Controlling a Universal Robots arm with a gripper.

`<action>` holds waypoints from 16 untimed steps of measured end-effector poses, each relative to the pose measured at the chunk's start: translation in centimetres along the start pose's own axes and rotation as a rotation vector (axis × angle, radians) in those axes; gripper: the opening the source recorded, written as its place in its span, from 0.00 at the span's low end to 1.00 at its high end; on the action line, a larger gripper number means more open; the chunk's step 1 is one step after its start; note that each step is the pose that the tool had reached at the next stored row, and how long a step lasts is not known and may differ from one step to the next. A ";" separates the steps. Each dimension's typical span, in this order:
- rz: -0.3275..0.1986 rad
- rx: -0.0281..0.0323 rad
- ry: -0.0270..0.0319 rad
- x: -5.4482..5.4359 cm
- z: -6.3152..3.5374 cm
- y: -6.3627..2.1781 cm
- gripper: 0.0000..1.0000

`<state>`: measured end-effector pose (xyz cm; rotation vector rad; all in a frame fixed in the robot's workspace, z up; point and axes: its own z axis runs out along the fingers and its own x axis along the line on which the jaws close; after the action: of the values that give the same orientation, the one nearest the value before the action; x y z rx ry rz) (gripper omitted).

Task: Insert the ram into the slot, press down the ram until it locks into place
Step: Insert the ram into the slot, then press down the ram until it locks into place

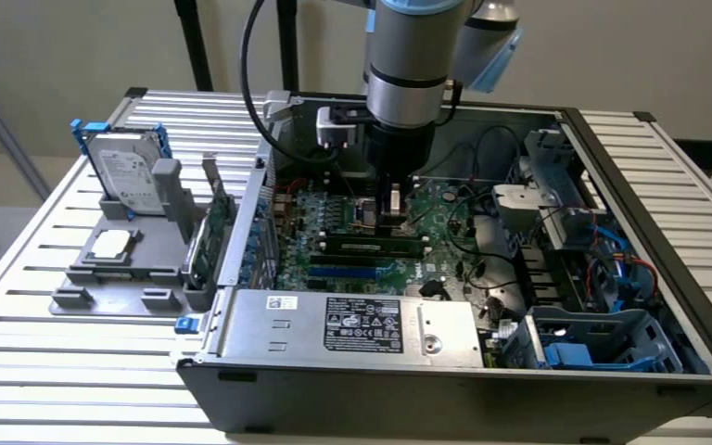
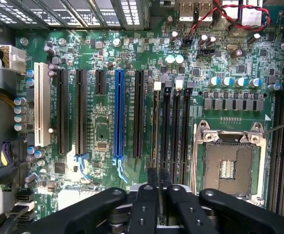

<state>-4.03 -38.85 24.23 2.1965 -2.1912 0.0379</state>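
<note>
The ram (image 1: 366, 247), a thin green stick with dark chips, stands on edge in a long black slot (image 1: 331, 252) on the motherboard inside the open case. My gripper (image 1: 396, 222) comes straight down onto the ram's half toward the exterior view's right. In the wrist view my gripper (image 2: 158, 181) has its two black fingers (image 2: 151, 187) nearly together, still closing on the ram's thin top edge. The slot (image 2: 156, 126) runs away from the fingertips, with alike black slots (image 2: 177, 126) parallel beside it. The ram's lower edge and the slot's latches are hard to make out.
A blue slot (image 2: 118, 114), a white slot (image 2: 41, 109) and the processor socket (image 2: 227, 165) flank the memory slots. The case holds a power supply (image 1: 349, 324), cables (image 1: 486, 278) and a blue drive cage (image 1: 597, 338). A grey fixture with a hard drive (image 1: 127, 176) stands outside on the slatted table.
</note>
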 end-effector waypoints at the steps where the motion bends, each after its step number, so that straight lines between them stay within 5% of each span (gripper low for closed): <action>1: 0.000 0.0000 0.0000 0.0 0.00 0.00 0.13; 16: 0.000 -0.0002 0.0003 0.0 -0.01 0.01 0.11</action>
<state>-4.04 -38.85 24.25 2.1962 -2.1911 0.0381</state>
